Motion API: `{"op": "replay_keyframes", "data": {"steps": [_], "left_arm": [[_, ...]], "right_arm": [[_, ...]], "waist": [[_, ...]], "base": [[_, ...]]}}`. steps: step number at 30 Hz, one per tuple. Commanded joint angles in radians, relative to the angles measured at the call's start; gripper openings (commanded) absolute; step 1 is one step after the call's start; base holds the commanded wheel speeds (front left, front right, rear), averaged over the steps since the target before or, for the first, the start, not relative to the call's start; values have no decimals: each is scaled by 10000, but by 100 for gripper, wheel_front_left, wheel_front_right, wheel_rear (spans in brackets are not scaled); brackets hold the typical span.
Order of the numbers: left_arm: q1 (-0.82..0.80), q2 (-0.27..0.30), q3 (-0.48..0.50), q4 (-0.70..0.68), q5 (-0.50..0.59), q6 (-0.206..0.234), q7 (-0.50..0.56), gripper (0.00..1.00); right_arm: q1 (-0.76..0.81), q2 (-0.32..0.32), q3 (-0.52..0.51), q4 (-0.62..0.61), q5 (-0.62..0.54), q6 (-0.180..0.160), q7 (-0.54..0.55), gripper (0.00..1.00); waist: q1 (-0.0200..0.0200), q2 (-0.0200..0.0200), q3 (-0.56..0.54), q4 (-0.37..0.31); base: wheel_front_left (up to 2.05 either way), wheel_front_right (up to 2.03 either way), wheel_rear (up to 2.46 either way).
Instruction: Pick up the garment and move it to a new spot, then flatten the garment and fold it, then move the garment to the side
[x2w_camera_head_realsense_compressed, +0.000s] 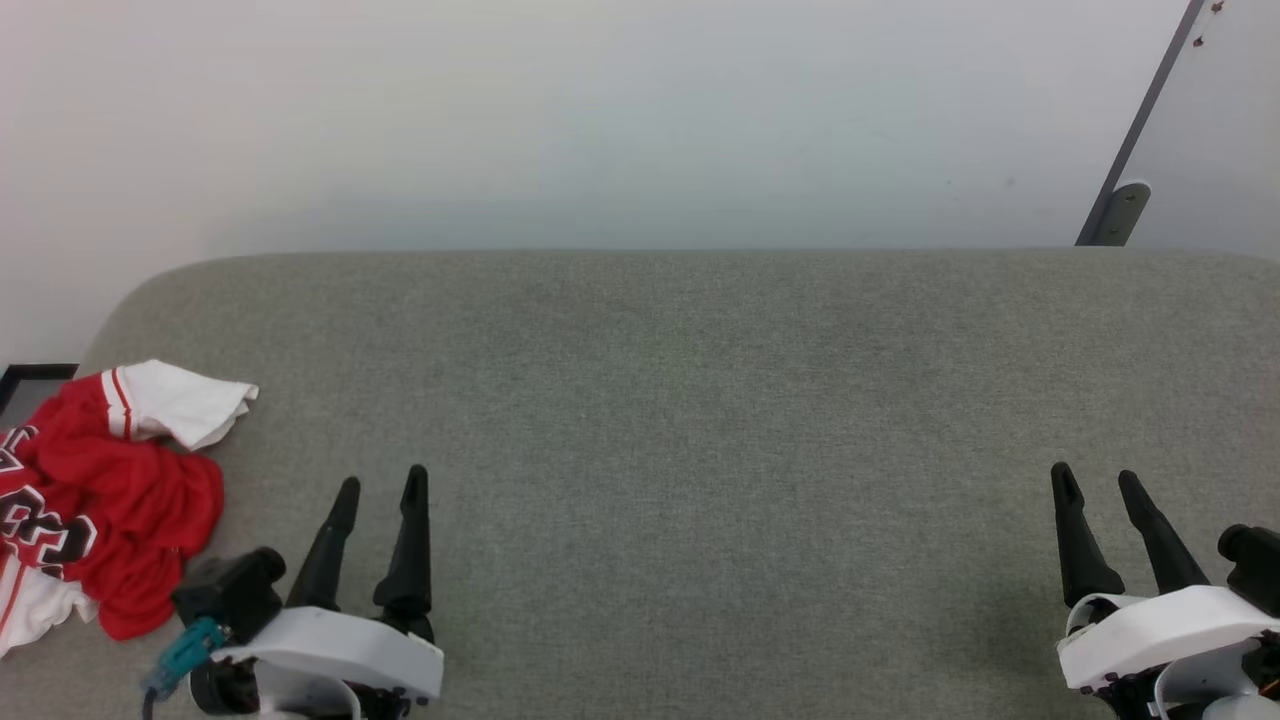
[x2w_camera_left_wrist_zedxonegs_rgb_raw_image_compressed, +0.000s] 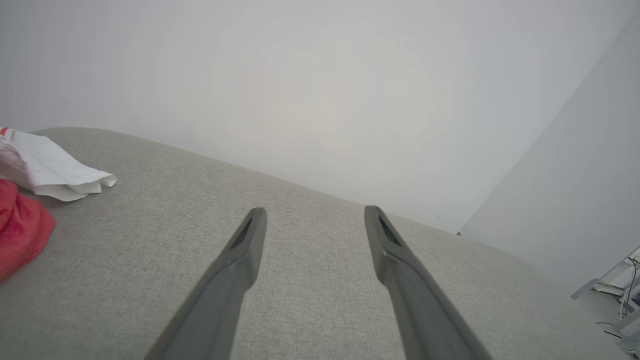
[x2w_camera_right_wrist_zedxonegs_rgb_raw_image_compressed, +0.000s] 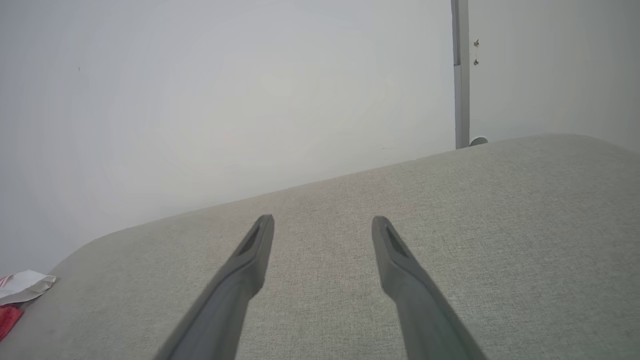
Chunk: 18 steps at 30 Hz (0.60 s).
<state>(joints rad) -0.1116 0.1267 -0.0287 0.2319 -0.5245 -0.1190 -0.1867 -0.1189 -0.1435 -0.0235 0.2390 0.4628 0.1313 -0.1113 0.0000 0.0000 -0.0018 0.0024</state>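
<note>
At the head view's left edge, the garment (x2w_camera_head_realsense_compressed: 100, 500) is lying crumpled on the grey fabric surface (x2w_camera_head_realsense_compressed: 700, 420); we're hovering left tool (x2w_camera_head_realsense_compressed: 381, 480) and right tool (x2w_camera_head_realsense_compressed: 1096, 475), both spread, empty.

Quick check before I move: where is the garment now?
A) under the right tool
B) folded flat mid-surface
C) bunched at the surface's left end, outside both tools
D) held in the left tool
C: the garment lies crumpled at the left end of the grey surface, apart from the open left tool.
</note>
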Motion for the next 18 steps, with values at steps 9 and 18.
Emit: {"op": "replay_keyframes", "data": {"steps": [9, 18], "left_arm": [[-206, 105, -122, -27, 870, -97, -250, 100], [-237, 165, -238, -38, 1527, -122, -431, 100]], "right_arm": [[-108, -63, -4, -197, -900, -8, -176, 100], [-122, -116, 65, -306, -1598, -8, -276, 100]], "waist": [[0, 0, -17, 5], [0, 0, -35, 2]], "base": [[0, 0, 0], [0, 0, 0]]}}
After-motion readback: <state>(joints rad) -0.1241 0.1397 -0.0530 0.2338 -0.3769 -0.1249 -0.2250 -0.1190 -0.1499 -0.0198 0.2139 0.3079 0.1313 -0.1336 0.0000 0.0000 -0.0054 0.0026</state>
